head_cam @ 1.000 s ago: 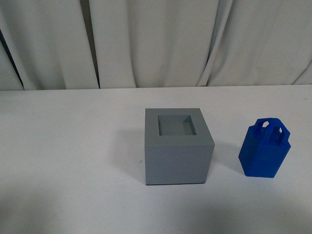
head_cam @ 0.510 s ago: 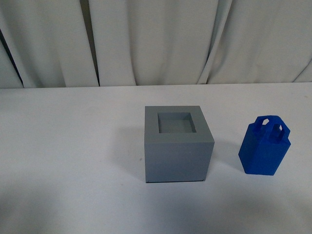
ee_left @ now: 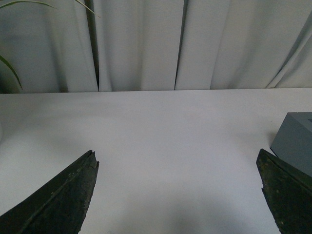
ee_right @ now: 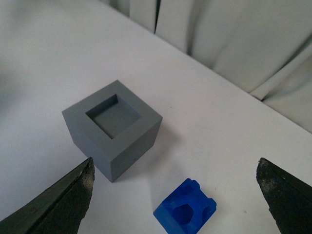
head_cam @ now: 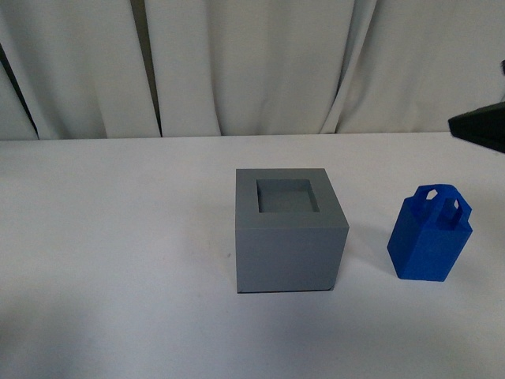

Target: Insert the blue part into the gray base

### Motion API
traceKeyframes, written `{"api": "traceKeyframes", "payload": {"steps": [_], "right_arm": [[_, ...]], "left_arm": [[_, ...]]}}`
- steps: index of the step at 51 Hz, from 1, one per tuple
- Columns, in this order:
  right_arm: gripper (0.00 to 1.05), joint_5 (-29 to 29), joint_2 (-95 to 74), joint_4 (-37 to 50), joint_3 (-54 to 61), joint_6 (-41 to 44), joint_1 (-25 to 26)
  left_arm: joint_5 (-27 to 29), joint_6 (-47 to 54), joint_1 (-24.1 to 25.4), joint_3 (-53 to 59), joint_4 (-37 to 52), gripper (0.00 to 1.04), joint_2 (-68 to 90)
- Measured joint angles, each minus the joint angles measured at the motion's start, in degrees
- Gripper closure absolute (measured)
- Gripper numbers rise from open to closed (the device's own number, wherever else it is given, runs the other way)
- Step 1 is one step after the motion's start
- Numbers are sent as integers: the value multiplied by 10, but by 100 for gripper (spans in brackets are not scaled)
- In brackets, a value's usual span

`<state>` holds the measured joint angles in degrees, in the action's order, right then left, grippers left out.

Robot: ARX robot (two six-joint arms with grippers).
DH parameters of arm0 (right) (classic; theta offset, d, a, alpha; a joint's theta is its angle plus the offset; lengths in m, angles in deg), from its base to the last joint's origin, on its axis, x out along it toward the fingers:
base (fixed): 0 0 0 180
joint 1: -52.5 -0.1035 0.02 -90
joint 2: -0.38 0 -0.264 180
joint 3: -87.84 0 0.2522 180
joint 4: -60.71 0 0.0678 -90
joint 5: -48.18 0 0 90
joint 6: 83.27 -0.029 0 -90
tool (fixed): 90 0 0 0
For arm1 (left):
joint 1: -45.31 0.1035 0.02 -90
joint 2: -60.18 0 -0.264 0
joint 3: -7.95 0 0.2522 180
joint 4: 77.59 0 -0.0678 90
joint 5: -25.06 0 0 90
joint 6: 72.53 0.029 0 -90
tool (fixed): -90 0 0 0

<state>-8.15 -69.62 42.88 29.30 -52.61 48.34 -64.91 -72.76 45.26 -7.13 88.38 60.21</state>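
The gray base [head_cam: 289, 230] stands on the white table near the middle, its square recess empty and facing up. The blue part [head_cam: 430, 234] stands upright to its right, loop handle on top, apart from the base. My right gripper [ee_right: 175, 168] is open and high above the table; the blue part [ee_right: 185, 208] lies below between its fingers, with the base [ee_right: 113, 127] beside it. A dark tip of the right arm [head_cam: 481, 126] shows at the right edge of the front view. My left gripper [ee_left: 178, 161] is open over bare table, with a corner of the base [ee_left: 295, 141] by one finger.
White curtains [head_cam: 252, 67] hang behind the table's far edge. A green plant leaf [ee_left: 9, 68] shows at the side in the left wrist view.
The dark tip of the right arm has come into the front view at the right edge. The base and the blue part have stayed in place.
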Motion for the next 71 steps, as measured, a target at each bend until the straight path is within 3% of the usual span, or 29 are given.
{"api": "traceKeyframes", "payload": {"steps": [17,27,40,71], "right_arm": [[7,-9,-222,-343,-280,282,-6],[7,-54,-295,-460,-361,376,-17],[7,-150,-368,-500,-407,451,-22],[7,-226,-442,-542,-478,468,-59]], "left_arm": [[0,0,0,0,0,6,0],[0,0,0,0,0,6,0],[0,0,0,0,0,6,0],[0,0,0,0,0,6,0]]}}
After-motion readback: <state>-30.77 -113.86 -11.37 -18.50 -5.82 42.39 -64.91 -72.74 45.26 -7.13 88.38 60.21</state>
